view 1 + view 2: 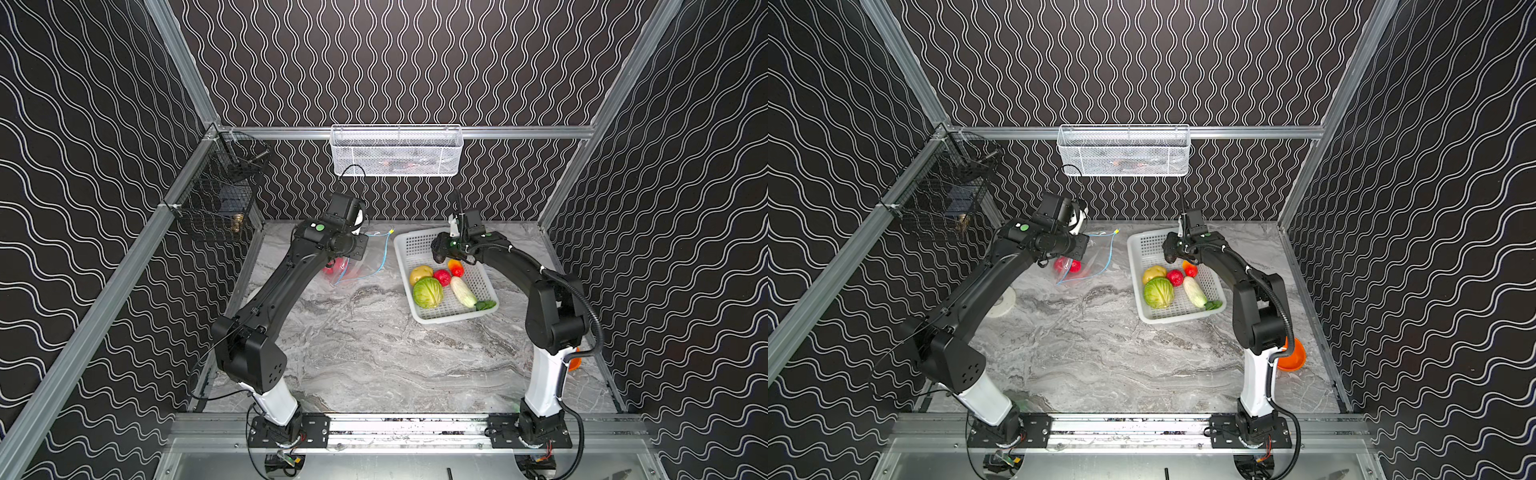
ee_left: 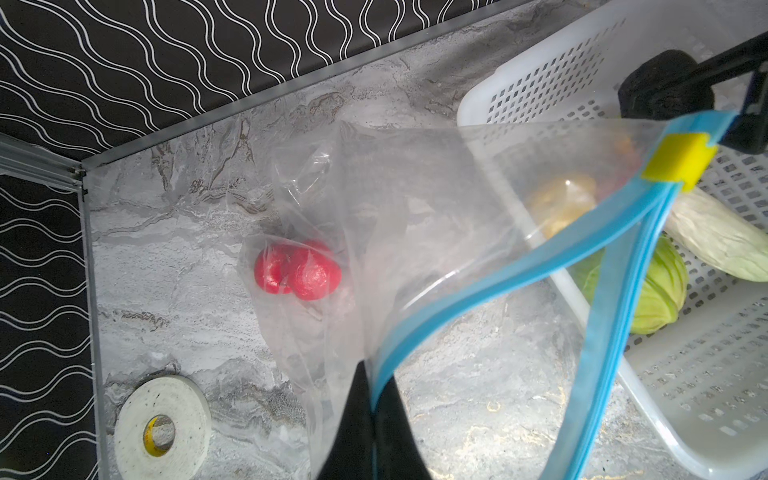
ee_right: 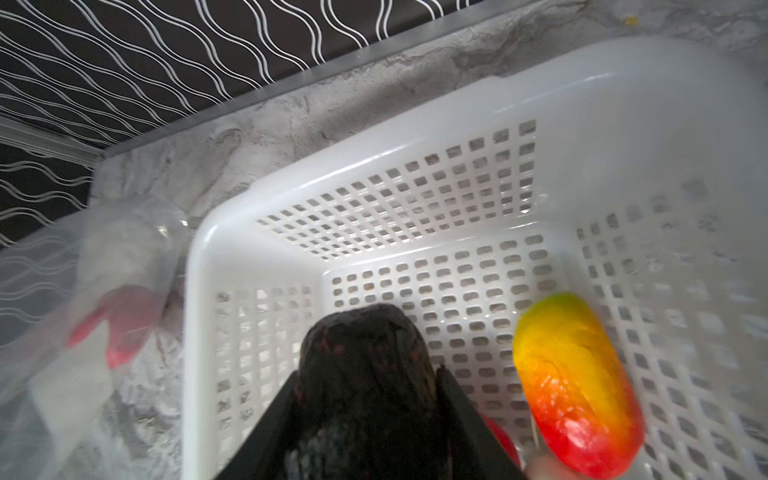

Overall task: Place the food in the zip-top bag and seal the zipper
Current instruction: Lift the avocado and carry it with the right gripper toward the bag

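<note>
- Clear, crinkly plastic: your zip-top bag (image 1: pixel 360 259) is on the marble desk (image 1: pixel 365 357), left of the white basket. Its closed end rests on the desk and its mouth is raised.
- Inside the bag you have two red rounds (image 2: pixel 297 270), touching each other, down at the closed end.
- The zipper (image 2: pixel 478 286), a light-blue strip, is parted, and its two sides spread into an open loop. The yellow slider (image 2: pixel 677 160) sits at the end nearest the basket.
- Your left gripper (image 2: pixel 370 399) is pinched tight on the blue strip at the end away from the slider, holding that part of the mouth off the desk.
- The white perforated basket (image 1: pixel 440 321) stands just right of the bag and holds five loose pieces:
- a green cabbage (image 1: pixel 428 292), a yellow potato (image 1: pixel 420 273), a third red round (image 1: pixel 442 277), an orange-yellow mango (image 1: pixel 456 268), and a white radish (image 1: pixel 463 291) with its leaves toward the near right corner.
- Your right gripper (image 3: pixel 365 386) has its jaws partway apart, clamped on the dark avocado (image 3: pixel 361 345). It hangs over the basket's far end, on the side toward the bag.
- An orange bowl (image 1: pixel 1292 357) sits on the desk, partly hidden by the right arm, and you cannot tell what it holds.
- A roll of tape (image 2: pixel 162 424) lies flat on the desk by the left wall, apart from the bag.
</note>
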`<state>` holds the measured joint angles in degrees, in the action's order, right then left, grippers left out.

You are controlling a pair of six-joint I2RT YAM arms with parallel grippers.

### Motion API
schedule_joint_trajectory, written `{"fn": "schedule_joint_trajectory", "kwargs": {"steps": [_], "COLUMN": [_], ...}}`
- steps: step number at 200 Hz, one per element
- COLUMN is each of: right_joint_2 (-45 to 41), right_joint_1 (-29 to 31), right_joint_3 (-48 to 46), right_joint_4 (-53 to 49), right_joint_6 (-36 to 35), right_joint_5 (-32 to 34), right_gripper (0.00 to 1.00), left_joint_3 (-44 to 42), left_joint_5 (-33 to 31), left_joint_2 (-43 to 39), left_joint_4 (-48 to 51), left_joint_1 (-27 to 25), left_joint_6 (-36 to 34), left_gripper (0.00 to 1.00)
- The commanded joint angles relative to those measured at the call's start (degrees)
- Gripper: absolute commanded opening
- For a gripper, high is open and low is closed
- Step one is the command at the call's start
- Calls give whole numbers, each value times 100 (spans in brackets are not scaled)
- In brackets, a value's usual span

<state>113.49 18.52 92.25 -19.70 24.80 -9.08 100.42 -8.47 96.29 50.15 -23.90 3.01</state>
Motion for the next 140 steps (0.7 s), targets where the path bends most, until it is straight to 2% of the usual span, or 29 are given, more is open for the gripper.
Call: {"fn": "schedule_joint_trajectory", "kwargs": {"steps": [1,59,140], "right_joint_2": [-251,-1061,-1646], "right_joint_1": [6,2,12], "right_joint_3": [-183,-1142,-2121], "right_joint_4": [487,1479,2915], "right_joint_6": [315,897,1584], "right_joint_5": [-246,-565,-1181], "right_gripper": [31,30,27], "left_joint_3": [-1,-40,-84], "left_joint_5": [81,64,56], "left_joint_2": [-31,-86,-137], "left_joint_4": [-84,-107,-135], "left_joint_1": [8,5,6], "left_joint_6": [35,25,16], "left_gripper": [0,0,0]}}
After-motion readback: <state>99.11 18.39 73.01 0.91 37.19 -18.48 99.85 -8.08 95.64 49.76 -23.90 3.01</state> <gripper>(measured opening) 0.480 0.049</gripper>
